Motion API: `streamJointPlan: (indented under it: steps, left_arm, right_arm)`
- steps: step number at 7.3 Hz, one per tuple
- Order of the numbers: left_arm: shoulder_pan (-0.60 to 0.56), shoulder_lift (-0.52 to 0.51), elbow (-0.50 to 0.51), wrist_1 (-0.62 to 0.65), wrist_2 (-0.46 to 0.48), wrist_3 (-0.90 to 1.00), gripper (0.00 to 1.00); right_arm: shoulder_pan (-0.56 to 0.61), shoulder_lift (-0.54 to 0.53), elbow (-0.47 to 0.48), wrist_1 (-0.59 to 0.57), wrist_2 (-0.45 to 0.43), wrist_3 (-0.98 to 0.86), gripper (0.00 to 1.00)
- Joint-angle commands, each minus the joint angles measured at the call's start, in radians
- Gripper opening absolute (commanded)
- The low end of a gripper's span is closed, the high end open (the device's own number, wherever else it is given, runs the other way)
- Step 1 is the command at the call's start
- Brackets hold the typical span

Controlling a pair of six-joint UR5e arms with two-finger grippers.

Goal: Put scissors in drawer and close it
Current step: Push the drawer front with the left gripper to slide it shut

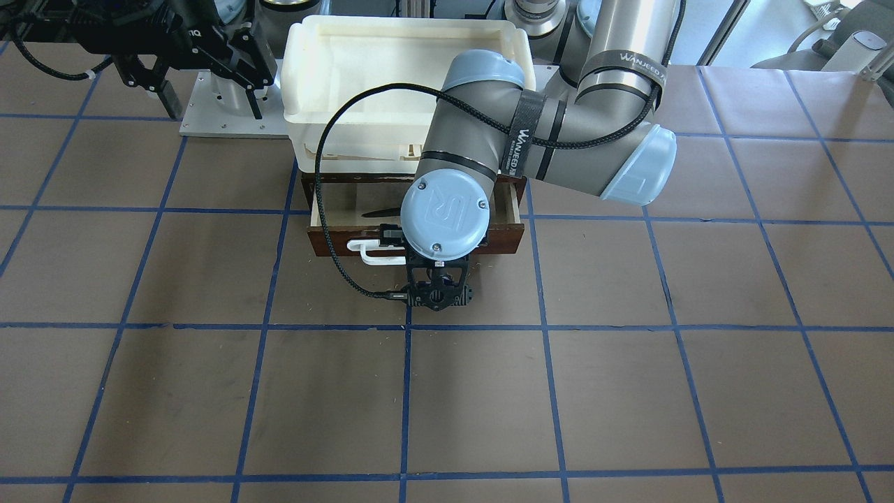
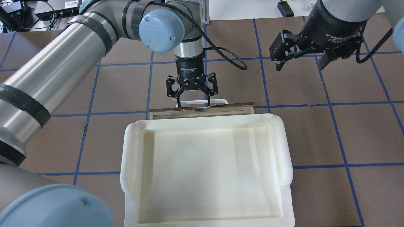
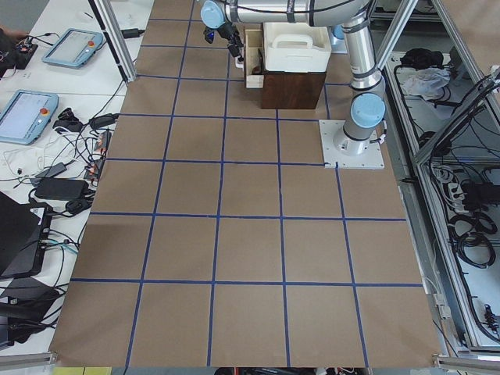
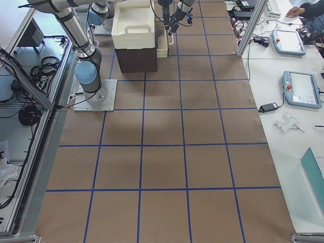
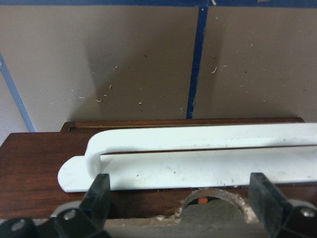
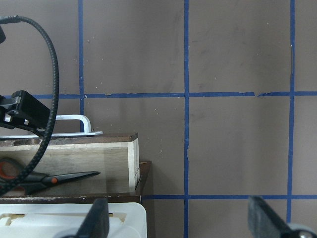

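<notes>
The dark brown drawer (image 1: 335,244) stands partly pulled out from under the white tray. The scissors (image 6: 49,178) lie inside on the pale plywood, with grey-and-orange handles and dark blades; a blade tip shows in the front-facing view (image 1: 380,213). My left gripper (image 2: 193,105) is open. Its fingertips (image 5: 99,198) hang right at the white bar handle (image 5: 198,148) on the drawer's front, spread along it, not closed on it. My right gripper (image 2: 301,61) is open and empty, raised off to the drawer's side.
A large white plastic tray (image 2: 205,173) sits on top of the dark wooden cabinet (image 3: 293,90) that holds the drawer. Brown table with blue grid lines (image 1: 545,391) lies in front of the drawer. The left arm's black cable (image 1: 328,230) loops over the drawer.
</notes>
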Motion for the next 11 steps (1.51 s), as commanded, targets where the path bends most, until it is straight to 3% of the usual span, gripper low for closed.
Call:
streamJointPlan:
  steps: [1, 7, 9, 11]
  left_arm:
    - [-0.001, 0.006, -0.002, -0.044, -0.002, 0.0, 1.0]
    - [-0.008, 0.032, -0.019, -0.097, -0.028, -0.02, 1.0]
    - [-0.01, 0.042, -0.019, -0.013, -0.056, -0.081, 1.0]
    - [-0.007, 0.029, -0.04, -0.008, -0.047, -0.071, 1.0]
  right_arm:
    - [0.0, 0.0, 0.0, 0.0, 0.0, 0.0, 1.0]
    - [0.0, 0.0, 0.0, 0.001, -0.002, 0.005, 1.0]
    - [0.0, 0.0, 0.0, 0.001, -0.002, 0.005, 1.0]
    - [0.0, 0.0, 0.0, 0.001, -0.002, 0.003, 1.0]
